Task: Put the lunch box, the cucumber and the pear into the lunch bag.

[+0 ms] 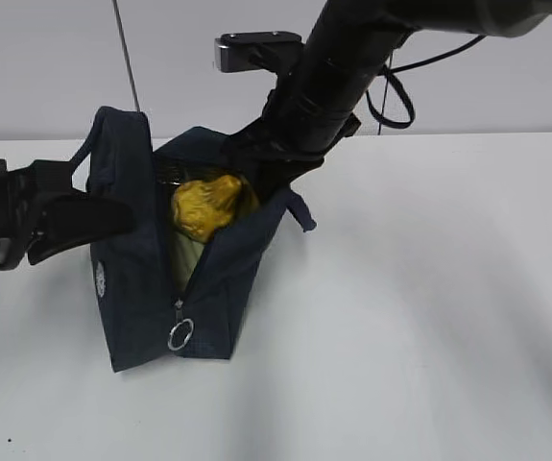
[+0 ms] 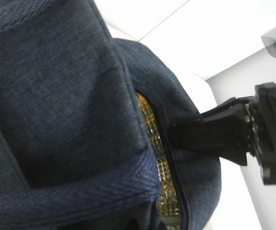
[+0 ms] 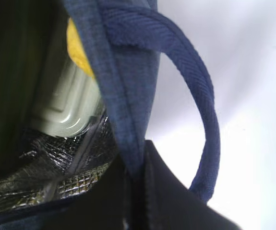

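From the exterior camera, I saw the lunch bag standing open on the white counter, toward its left side and nearer the far edge than the near one, with the pear sitting high in the mouth and a sliver of the lunch box pale beneath it. My left gripper was clamped on the bag's left wall; my right gripper came down at the far rim, its tips hidden behind the arm. I judged the pear the chief worry: perched that high, it could roll out if either wall was tugged.

From the left wrist camera, the navy fabric filled the frame, the gold quilted lining showed in the gap, and the right gripper sat closed on the opposite rim. I could not see my own left tips here. Pulling the two rims apart too hard could tip the bag over.

From the right wrist camera, my right gripper was pinched together on the bag's rim beside a loop handle, with the lunch box lid and a yellow edge of pear inside. A dark green shape at the left may have been the cucumber; I could not be sure. A thin bite on fabric might slip.
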